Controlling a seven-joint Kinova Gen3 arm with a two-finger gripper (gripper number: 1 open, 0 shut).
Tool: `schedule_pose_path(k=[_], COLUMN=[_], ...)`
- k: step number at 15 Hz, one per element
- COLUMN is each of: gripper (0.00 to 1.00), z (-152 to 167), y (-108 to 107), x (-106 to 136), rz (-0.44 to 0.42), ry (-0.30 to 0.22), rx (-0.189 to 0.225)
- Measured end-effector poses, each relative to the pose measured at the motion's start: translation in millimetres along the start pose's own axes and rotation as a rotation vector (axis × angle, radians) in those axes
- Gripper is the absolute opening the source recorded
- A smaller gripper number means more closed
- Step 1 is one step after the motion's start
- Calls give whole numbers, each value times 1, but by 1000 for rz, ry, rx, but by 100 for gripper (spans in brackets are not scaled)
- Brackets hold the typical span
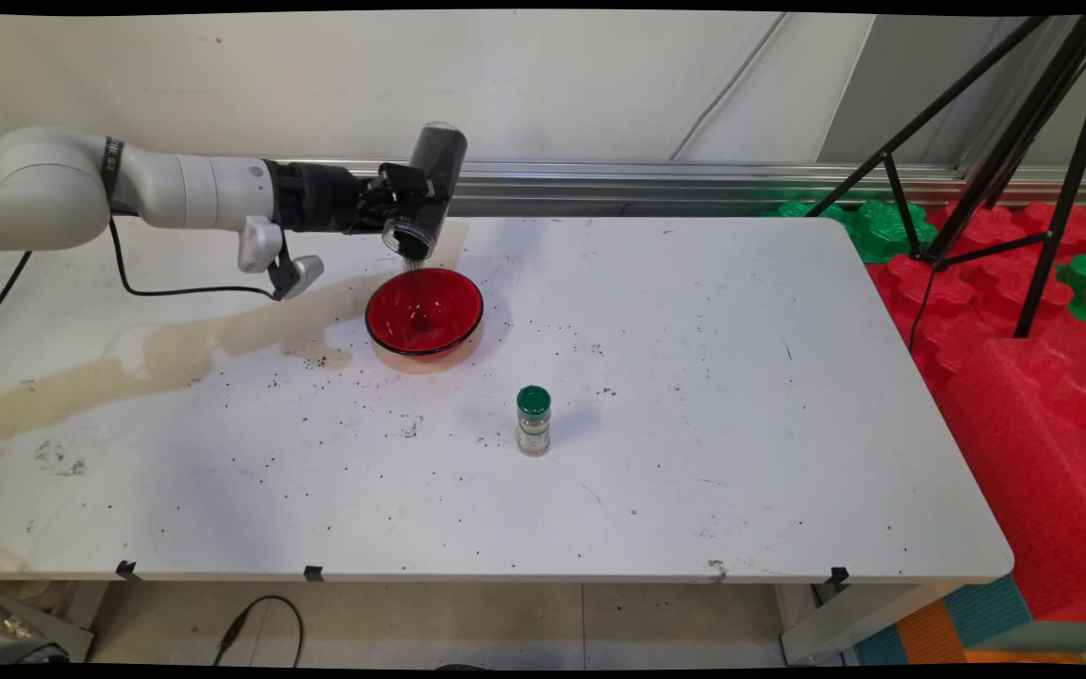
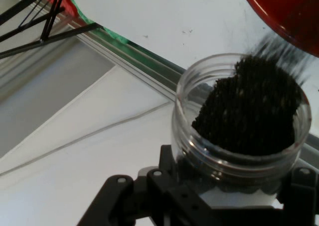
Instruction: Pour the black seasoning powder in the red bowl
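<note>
the claw (image 1: 402, 203) is clamped on one clear jar (image 1: 430, 184) of dark granules (image 2: 249, 106), gripping it across its body. the jar is tipped steeply, open mouth down, directly above the red bowl (image 1: 424, 312), and a thin stream of granules falls from the mouth toward the bowl. in the hand view the granules are heaped against the jar's rim with some sliding out, and the bowl's red edge shows at the upper right corner.

the bowl, the only one, sits on the white worktop (image 1: 694, 471), with a faint dark patch at its centre. one small spice bottle (image 1: 534, 421) with a green cap stands upright nearer the front than the bowl and to its right, apart from it.

the worktop is dirty: dark specks lie scattered around the bowl and toward the front edge, and the arm's long tan shadow runs from the bowl away to the left. right of the bowl and bottle the worktop is bare out to its right edge. behind the bowl the worktop ends at a metal rail (image 1: 647, 174) along a pale wall. beyond the right edge from the bowl lie red and green foam blocks (image 1: 1024, 330), and a black tripod (image 1: 1024, 141) stands among them.
</note>
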Motion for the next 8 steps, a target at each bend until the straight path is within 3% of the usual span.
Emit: schedule_pose_path(k=[8], gripper=[0], z=[-3], y=[-2], x=[0], rz=[51], ry=[2], rx=[9])
